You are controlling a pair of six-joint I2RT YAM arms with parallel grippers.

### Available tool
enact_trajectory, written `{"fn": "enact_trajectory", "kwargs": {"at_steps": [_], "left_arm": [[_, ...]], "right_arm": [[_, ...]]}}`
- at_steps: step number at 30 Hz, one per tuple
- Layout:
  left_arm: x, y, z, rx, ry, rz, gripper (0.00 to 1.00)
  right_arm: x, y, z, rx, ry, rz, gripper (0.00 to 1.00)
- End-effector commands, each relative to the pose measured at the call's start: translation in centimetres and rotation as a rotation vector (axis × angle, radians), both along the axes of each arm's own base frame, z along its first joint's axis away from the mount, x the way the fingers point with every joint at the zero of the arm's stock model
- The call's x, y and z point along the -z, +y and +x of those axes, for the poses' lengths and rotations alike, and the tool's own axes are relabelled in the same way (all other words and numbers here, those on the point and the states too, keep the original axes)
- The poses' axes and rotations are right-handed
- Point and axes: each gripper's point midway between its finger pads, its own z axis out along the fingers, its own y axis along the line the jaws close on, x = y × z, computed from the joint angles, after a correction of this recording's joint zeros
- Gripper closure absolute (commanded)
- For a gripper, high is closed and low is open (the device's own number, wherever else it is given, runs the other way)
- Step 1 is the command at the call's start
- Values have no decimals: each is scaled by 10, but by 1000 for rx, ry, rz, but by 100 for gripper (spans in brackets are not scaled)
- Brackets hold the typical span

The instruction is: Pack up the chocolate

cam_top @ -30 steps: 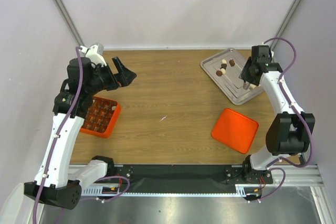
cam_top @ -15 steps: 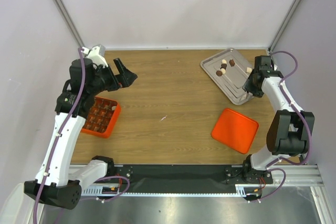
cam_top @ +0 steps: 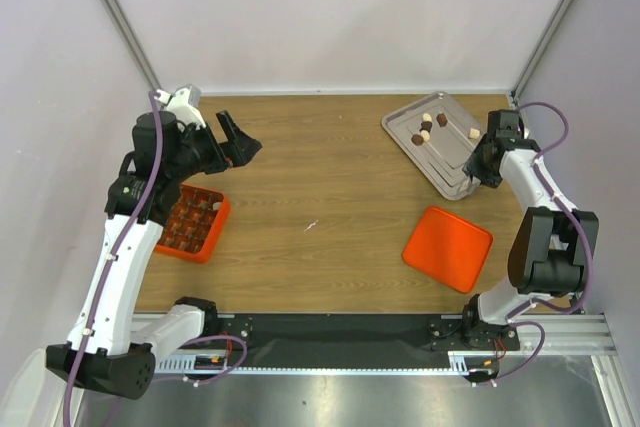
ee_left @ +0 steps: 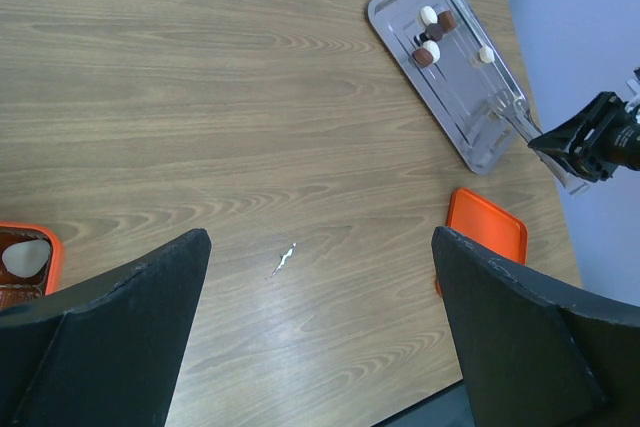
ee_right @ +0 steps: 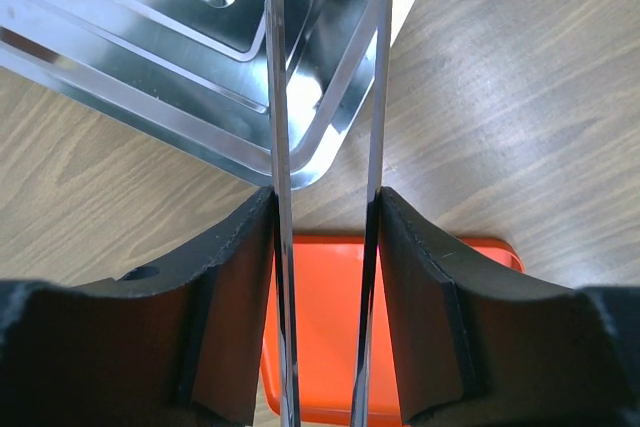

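Observation:
Several pieces of chocolate, brown and cream, lie on the far end of a steel tray; one cream piece lies apart at its right rim. The left wrist view shows them too, chocolate. My right gripper hangs over the tray's near right edge, shut on thin metal tongs. The tongs' two arms stand apart, with the tips out of view. My left gripper hovers open and empty, high over the left of the table. More pieces sit in the orange gridded box.
An orange lid lies flat on the table near the right arm's base, just in front of the tray. The gridded box sits by the table's left edge under the left arm. A small white scrap lies mid-table.
My right gripper has drawn back a little, to the tray's near right edge, uncovering the lone cream piece. The left arm has not moved.

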Motion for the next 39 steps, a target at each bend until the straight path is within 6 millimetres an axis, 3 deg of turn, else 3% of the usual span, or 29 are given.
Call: {"fn": "enact_trajectory", "kwargs": {"at_steps": [1,6,13,18,22,23,26,27,29,30,31,32,33,34,36,37,39], "left_arm": [[-11,1,3,-3,-46,-9,0],[-14,2,3,-8,-50,-5,0],[-27,3,4,-15,-71,-3,0],[-47,4,3,-19,-110,-10,0],[-62,5,1,-23,-138,-13,0],[-68,6,1,-29,-146,-11,0],[-80,8,-2,-35,-174,-10,0],[-83,9,-4,-40,-179,-11,0],[-88,9,-7,-38,-190,-17,0],[-93,9,-9,-37,-202,-16,0],[-92,10,-10,-39,-197,-11,0],[-96,11,-13,-42,-201,-10,0],[-98,14,-14,-50,-205,-2,0],[-106,16,-19,-59,-225,3,0],[-109,24,-23,-94,-232,19,0],[-112,27,-25,-107,-242,28,0],[-117,35,-31,-139,-264,41,0]], "right_arm": [[0,-1,11,4,-35,11,52],[2,1,13,-10,-29,22,56],[-21,6,9,-36,-48,31,62],[-54,21,10,-92,-107,30,65],[-86,56,16,-187,-193,73,65],[-93,93,16,-279,-213,93,64],[-116,153,23,-400,-302,144,64],[-120,193,17,-493,-321,164,64],[-131,242,20,-566,-374,204,64],[-135,288,15,-651,-399,241,64],[-137,309,12,-686,-410,256,64],[-135,345,-2,-760,-407,279,64],[-141,370,-6,-810,-436,310,64],[-134,392,-3,-847,-428,311,64],[-135,444,-30,-980,-418,357,64],[-129,470,-34,-1037,-417,358,64],[-122,502,-51,-1128,-407,376,64]]}}
